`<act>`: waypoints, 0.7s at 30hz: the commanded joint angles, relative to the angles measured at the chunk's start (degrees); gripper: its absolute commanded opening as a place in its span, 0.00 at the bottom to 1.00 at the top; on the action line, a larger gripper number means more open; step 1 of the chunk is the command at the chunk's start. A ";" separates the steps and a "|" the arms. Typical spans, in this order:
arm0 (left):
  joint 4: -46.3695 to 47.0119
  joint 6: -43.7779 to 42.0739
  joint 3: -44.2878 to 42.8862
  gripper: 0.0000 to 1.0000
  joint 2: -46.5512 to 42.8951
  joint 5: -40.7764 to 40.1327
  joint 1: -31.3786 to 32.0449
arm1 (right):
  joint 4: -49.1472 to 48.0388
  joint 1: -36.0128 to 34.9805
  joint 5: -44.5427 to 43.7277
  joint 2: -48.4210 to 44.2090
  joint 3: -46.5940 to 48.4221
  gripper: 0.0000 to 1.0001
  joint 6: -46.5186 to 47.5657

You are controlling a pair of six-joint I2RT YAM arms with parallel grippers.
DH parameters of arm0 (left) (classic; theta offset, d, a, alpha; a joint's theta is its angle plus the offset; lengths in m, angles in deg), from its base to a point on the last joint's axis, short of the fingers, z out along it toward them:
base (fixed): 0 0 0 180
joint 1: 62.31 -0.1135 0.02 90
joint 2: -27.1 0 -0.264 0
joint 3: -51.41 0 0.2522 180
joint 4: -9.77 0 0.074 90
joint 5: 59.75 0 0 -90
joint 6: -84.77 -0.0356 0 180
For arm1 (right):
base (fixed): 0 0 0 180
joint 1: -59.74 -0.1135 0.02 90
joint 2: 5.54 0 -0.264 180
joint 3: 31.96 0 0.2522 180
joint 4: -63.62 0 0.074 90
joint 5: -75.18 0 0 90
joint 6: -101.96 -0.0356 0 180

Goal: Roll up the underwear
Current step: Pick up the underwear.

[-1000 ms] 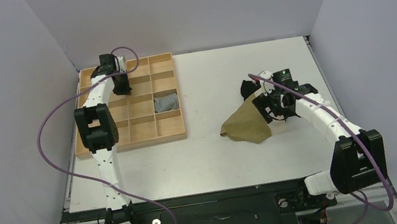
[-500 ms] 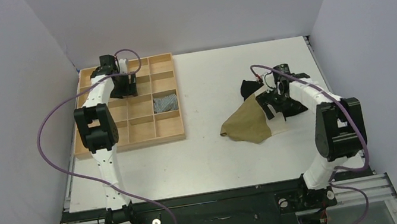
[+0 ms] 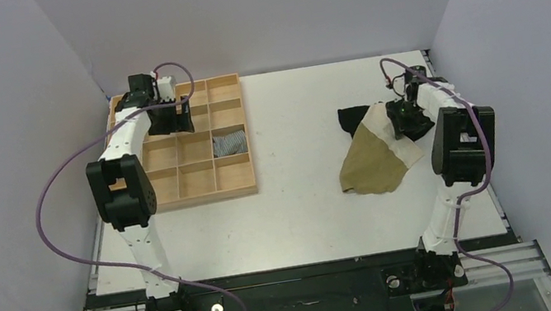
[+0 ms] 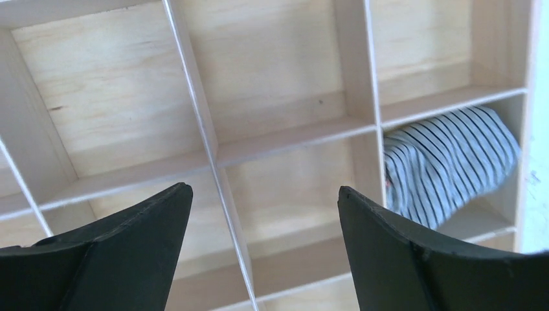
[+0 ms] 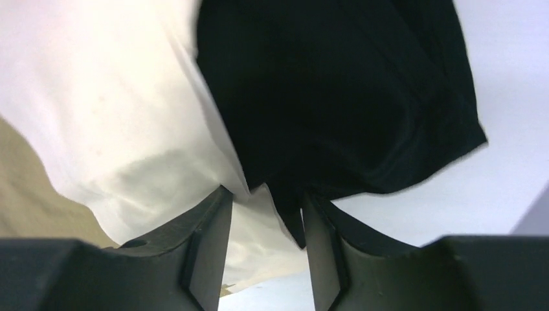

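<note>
Left arm [image 3: 127,133] reaches over the tray [image 3: 204,198], jaws wide, empty; right arm [image 3: 461,143] (elbow high), jaws closing on the underwear [image 3: 370,164].

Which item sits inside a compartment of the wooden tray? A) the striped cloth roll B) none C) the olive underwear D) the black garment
A: the striped cloth roll lies in a compartment of the tray; the underwear and black garment lie out on the table.

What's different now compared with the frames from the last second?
The right gripper moved right and slightly farther from the bases, and the underwear slid right with it. The left gripper opened over the tray. The tray and striped roll stayed put.
</note>
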State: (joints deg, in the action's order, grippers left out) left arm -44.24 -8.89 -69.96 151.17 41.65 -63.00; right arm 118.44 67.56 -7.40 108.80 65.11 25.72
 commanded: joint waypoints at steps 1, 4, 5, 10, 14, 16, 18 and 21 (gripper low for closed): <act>3.81 -0.51 4.96 0.81 -8.38 2.90 0.21 | 0.41 3.88 -3.63 2.30 6.29 0.37 -4.33; 4.52 -1.15 7.67 0.82 -11.30 2.72 0.16 | 0.19 5.68 -5.52 3.69 9.66 0.34 -5.42; 4.86 -1.41 8.93 0.82 -12.54 2.72 0.16 | 0.09 5.96 -6.46 3.91 10.20 0.32 -5.64; 5.51 -1.72 11.69 0.83 -16.01 2.87 0.18 | -0.81 7.67 -5.91 2.97 12.47 0.34 -6.74; 5.66 -1.87 13.72 0.83 -19.20 3.72 0.16 | -1.61 7.36 0.29 -3.45 7.12 0.46 -3.90; 5.83 -1.86 14.88 0.84 -20.72 4.77 0.21 | -0.96 6.55 2.73 -7.64 2.88 0.52 -1.06; 5.91 -1.87 16.87 0.89 -22.38 5.54 0.17 | -0.38 5.53 3.54 -11.92 -2.08 0.56 2.14; 6.46 -2.09 19.84 0.98 -25.02 6.40 0.16 | 0.23 4.45 2.63 -17.12 -10.93 0.63 5.91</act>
State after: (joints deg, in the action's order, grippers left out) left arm -40.52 -10.40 -52.89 132.02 45.01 -62.98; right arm 117.79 73.76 -6.44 100.59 61.20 25.17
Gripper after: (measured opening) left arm 0.957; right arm 0.600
